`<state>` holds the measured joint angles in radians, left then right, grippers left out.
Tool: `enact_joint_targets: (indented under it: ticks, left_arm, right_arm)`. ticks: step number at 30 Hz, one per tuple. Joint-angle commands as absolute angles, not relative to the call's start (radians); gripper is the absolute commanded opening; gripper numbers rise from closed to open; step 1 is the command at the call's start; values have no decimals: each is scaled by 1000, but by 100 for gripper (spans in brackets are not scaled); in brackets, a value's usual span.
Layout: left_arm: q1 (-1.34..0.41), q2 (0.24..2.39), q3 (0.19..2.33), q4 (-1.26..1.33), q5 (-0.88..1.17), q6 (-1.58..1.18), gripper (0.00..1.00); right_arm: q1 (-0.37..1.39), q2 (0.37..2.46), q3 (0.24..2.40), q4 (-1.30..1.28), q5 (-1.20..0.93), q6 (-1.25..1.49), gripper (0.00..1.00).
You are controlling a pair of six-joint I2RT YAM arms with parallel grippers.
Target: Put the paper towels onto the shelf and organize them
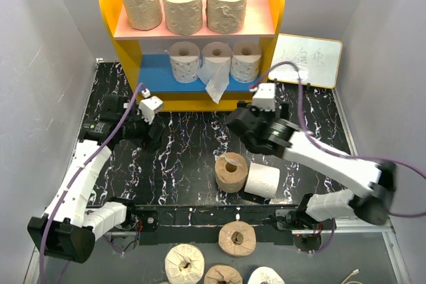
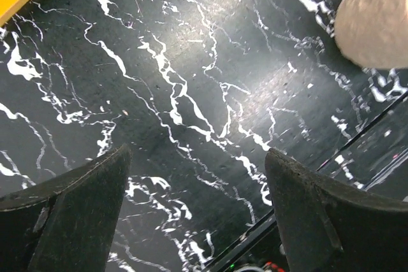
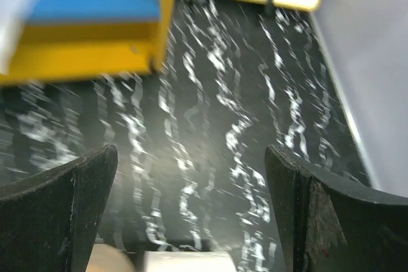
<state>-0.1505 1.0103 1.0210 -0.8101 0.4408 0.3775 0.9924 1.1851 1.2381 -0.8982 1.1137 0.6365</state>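
I find the yellow two-tier shelf [image 1: 110, 4], far side, stocked on both boards. A tan-brown paper roll [image 1: 231, 171] and a white paper roll [image 1: 264, 179] lie touching at near centre, unshelved. The right gripper [image 3: 191, 151] hangs spread and empty just beyond them, likely staged for pickup; the left gripper [image 2: 197, 152] is spread and idle at left.

Robot lab booth: plain grey walls [image 1: 40, 44] around a black marbled tabletop [image 1: 193, 157].

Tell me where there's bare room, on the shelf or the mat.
Blue lower board: bare left end, between the yellow side panel and the leftmost white roll. Pink upper board: a narrower gap at its right end. Mat: open in front of the shelf. Crowded: near centre, where the tan roll and loose white roll sit side by side.
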Motion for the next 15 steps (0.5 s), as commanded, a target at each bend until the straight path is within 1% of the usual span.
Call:
enact_joint_targets:
  ticks: [1, 3, 5, 7, 9, 11, 13, 15]
  left_arm:
    - [-275, 1060, 1126, -878, 283, 496, 84]
    - [-317, 1077, 1155, -894, 266, 530, 84]
    - [-366, 1085, 1167, -910, 280, 567, 84]
    - [-425, 1096, 1165, -921, 297, 588, 84]
    - [-490, 1128, 1158, -935, 274, 604, 84]
    - [-548, 1153, 1127, -917, 217, 613, 84]
    - [-574, 1145, 1082, -864, 180, 616, 84]
    - [-575, 1135, 1036, -810, 144, 601, 84]
  right_arm:
    - [955, 1307, 1238, -1164, 1086, 776, 99]
    - [995, 1241, 1195, -1091, 989, 691, 98]
    - [1036, 1109, 1119, -964, 880, 601, 97]
    - [1038, 969, 1055, -877, 831, 574, 95]
    - [1037, 864, 1025, -865, 819, 576, 94]
    - [1037, 813, 1019, -869, 775, 553, 94]
    - [1038, 808, 1025, -862, 717, 532, 93]
    - [1039, 841, 1032, -828, 572, 455, 90]
